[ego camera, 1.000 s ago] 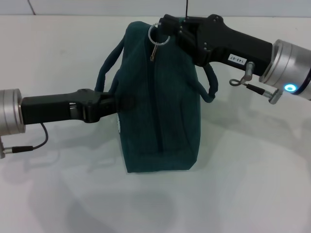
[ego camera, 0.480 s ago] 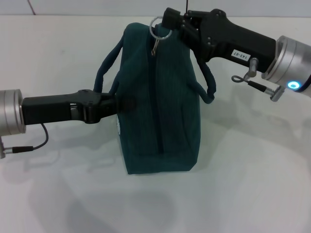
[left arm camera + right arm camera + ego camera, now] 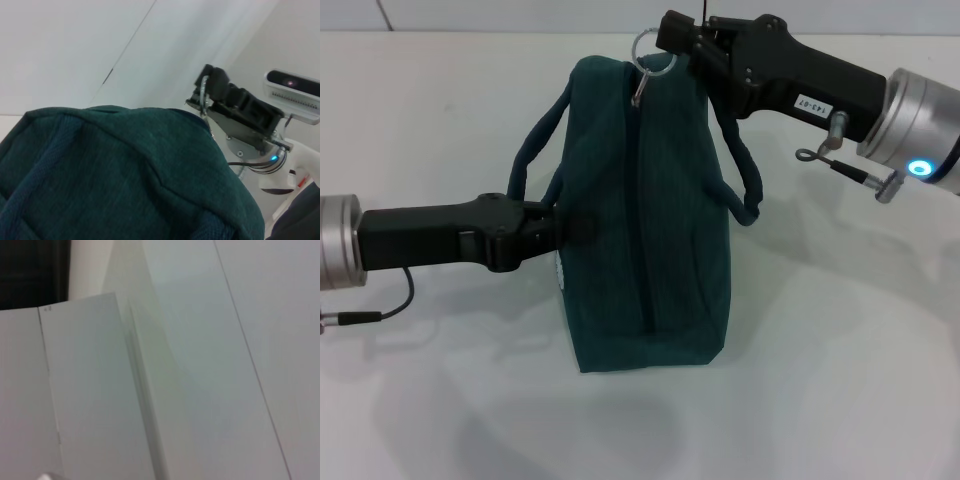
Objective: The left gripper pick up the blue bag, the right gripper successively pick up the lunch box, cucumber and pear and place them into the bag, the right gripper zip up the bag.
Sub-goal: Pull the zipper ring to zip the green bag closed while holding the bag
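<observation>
The blue bag hangs above the white table, its zip line running closed along its length. My left gripper is shut on the bag's left side, below one loop handle. At the bag's far end my right gripper is shut on the metal ring zip pull. The left wrist view shows the bag's fabric close up, with the right gripper pinching the ring beyond it. The lunch box, cucumber and pear are out of view.
A white table spreads under and around the bag, which casts a shadow on it. A thin cable hangs from the right wrist. The right wrist view shows pale panels and a dark area at the top left.
My right gripper has drawn the zip ring a little farther back and up. The left arm and the bag have shifted slightly toward the near side.
</observation>
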Controlling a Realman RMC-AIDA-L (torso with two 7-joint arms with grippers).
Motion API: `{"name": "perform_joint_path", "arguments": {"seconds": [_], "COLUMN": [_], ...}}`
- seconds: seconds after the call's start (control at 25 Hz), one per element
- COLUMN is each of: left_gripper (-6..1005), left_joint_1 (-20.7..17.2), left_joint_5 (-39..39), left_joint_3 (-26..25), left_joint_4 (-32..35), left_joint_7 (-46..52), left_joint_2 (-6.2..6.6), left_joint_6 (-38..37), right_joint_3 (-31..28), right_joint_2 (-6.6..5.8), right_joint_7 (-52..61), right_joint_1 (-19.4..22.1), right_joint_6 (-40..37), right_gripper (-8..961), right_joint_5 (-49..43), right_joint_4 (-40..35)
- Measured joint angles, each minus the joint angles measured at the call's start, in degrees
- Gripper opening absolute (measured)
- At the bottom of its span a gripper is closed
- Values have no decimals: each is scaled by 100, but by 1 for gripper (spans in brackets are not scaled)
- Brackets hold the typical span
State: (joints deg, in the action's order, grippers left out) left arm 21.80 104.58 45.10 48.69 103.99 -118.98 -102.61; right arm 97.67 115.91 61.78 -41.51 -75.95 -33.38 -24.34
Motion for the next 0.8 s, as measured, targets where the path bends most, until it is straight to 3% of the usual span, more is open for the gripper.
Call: {"name": "perform_joint_path", "arguments": {"seconds": [0.8], "left_gripper": [56], "left_joint_1": [68], "left_joint_5": [3], "left_joint_3": [-10], "left_joint_4": [-224], "left_joint_7": [-321], "left_joint_2": [65], "left_joint_6": [-172], "right_joint_3": [-128], "right_joint_2": [28], "right_joint_7": [-61], "right_joint_1": [-47], "right_joint_6": [534], "right_gripper": [7], "right_joint_5": [2], "right_joint_4": [-8]}}
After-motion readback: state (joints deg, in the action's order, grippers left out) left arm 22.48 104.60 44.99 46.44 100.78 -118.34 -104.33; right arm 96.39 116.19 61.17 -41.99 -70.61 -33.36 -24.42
